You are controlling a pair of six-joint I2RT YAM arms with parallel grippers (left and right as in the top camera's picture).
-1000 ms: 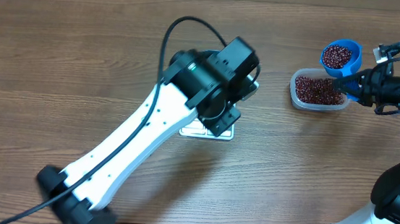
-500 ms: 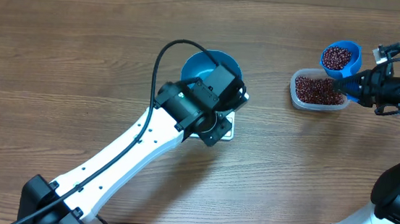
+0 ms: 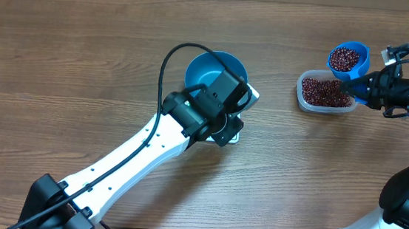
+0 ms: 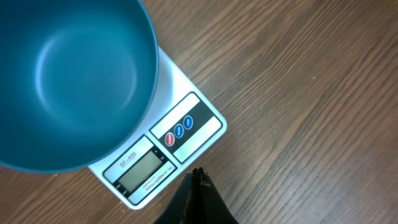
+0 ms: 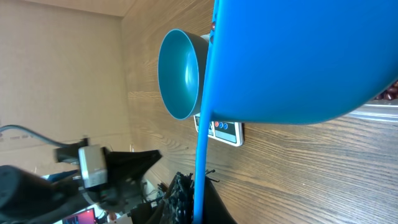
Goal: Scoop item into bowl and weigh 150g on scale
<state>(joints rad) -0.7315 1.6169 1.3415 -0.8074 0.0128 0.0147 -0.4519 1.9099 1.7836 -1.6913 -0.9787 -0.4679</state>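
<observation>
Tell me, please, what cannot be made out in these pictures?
- Scale: overhead, mostly hidden under the left arm and bowl.
- Beans: right wrist, almost wholly blocked by the scoop.
- Left end effector: left wrist, cut off by the bottom edge.

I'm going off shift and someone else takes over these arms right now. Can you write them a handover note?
The left gripper is shut, empty, at the display edge of the scale. The right gripper is shut on the handle of the scoop, which is full of beans and above the tub. The bowl sits on the scale, empty.
Done: bowl placed, scoop loaded.
Left: tip beans into bowl, repeat until target weight.
</observation>
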